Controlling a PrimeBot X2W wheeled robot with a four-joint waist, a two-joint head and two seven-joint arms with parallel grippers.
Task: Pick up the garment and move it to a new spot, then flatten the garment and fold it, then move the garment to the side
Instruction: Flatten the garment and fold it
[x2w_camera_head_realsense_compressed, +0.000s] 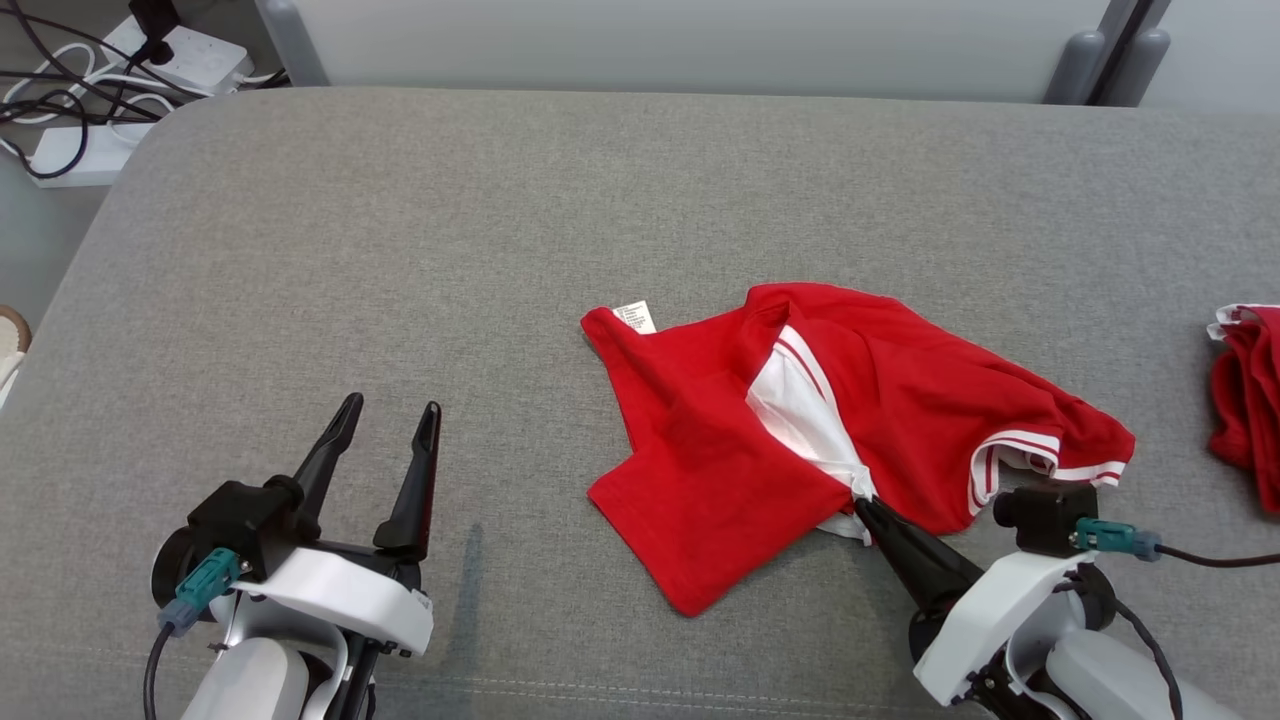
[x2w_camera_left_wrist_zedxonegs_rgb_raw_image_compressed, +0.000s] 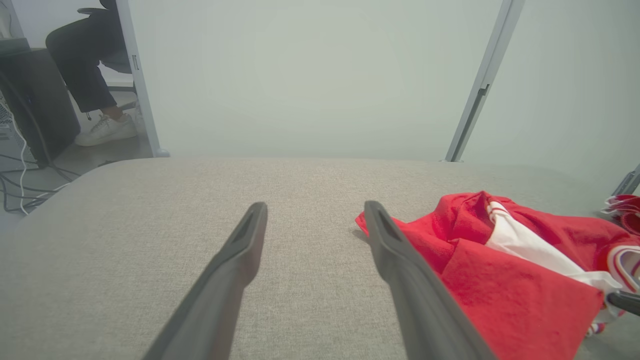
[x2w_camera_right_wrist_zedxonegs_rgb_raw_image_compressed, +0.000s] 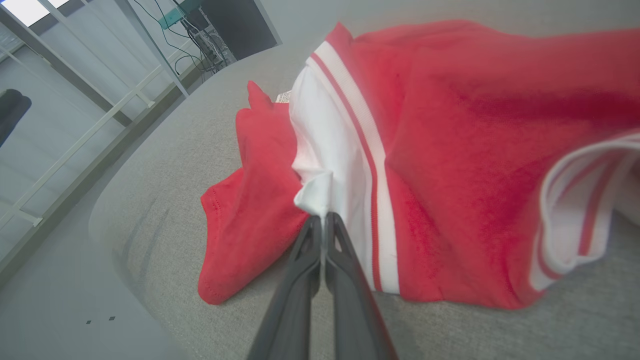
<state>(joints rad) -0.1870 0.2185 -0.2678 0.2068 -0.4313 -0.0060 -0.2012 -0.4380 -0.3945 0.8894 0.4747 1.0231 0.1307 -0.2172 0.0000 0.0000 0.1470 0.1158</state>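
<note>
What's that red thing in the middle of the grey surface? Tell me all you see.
A red shirt of soft knit cloth, with a white panel and white, red-striped ribbed trim. A small white label shows at its far left corner. It lies crumpled, folded over itself, on the grey padded surface. The right tool is shut on a pinch of its white fabric at the near edge.

Office-like lab: frosted partitions (x2w_camera_left_wrist_zedxonegs_rgb_raw_image_compressed: 300, 75), floor power strips (x2w_camera_head_realsense_compressed: 185, 55), seated person (x2w_camera_left_wrist_zedxonegs_rgb_raw_image_compressed: 85, 70).
</note>
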